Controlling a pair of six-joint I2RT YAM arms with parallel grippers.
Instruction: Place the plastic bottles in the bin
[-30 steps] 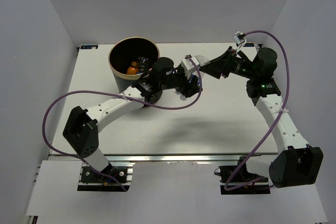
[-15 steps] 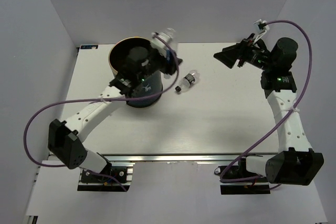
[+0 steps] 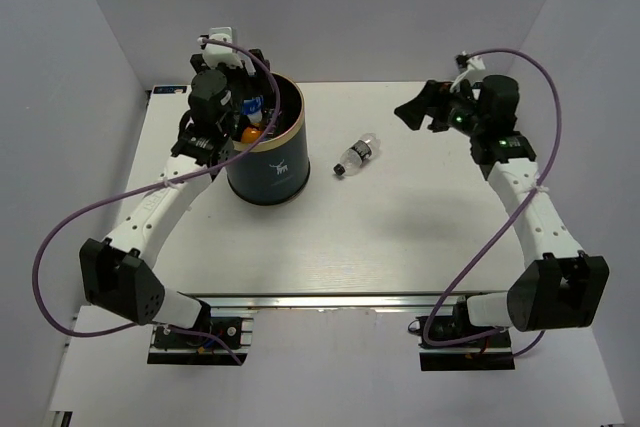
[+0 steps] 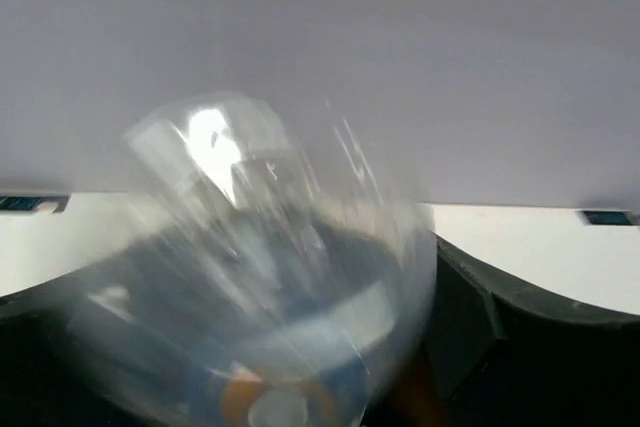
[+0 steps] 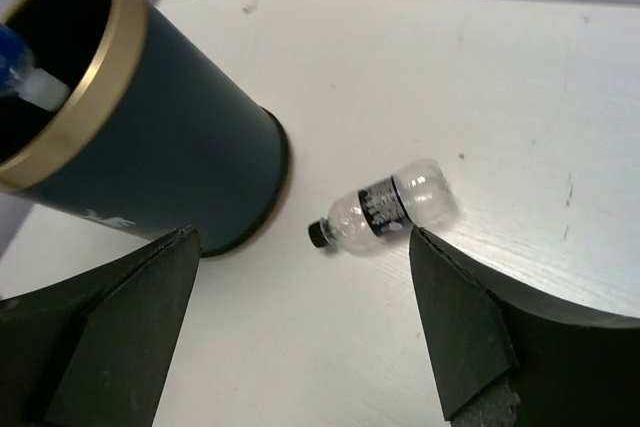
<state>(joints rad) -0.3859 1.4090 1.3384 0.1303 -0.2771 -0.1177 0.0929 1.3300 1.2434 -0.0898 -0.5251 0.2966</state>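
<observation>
The navy bin (image 3: 268, 165) with a gold rim stands at the back left and also shows in the right wrist view (image 5: 165, 142). A round orange thing (image 3: 252, 132) lies inside it. My left gripper (image 3: 238, 107) hangs over the bin's far left rim with its jaws wide apart. A clear bottle with a blue label (image 4: 270, 297) is blurred between them, loose, its end in the bin's mouth (image 5: 22, 72). A small clear bottle with a dark label (image 3: 356, 155) lies on the table right of the bin (image 5: 385, 209). My right gripper (image 3: 415, 112) is open and empty, above and to the right of it.
The white table (image 3: 400, 237) is enclosed by pale walls at the back and both sides. Purple cables loop from both arms.
My left arm has swung from the bin's right side to over its left rim, carrying the clear bottle, which now drops loose into the bin. My right gripper has shifted slightly right.
</observation>
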